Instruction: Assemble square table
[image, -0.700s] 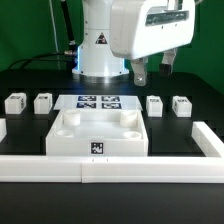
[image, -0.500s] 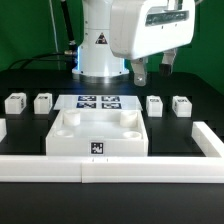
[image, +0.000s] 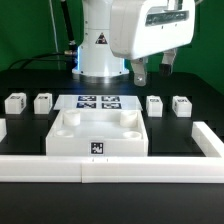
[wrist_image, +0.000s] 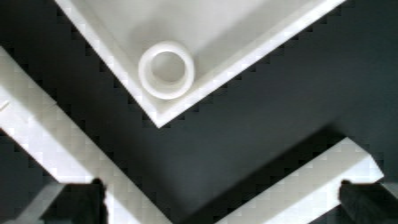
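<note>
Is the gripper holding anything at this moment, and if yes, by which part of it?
Nothing is held. The gripper hangs open in the air, its fingers apart with nothing between them. The square slab lies untouched.

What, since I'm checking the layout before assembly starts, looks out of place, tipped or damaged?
Nothing stands out. The slab sits square to the wall, and four legs sit in an even row, two either side of the marker board.

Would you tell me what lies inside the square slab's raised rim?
Inside the square slab only its corner sockets show; the legs stand outside. Its near wall hides the front floor.
</note>
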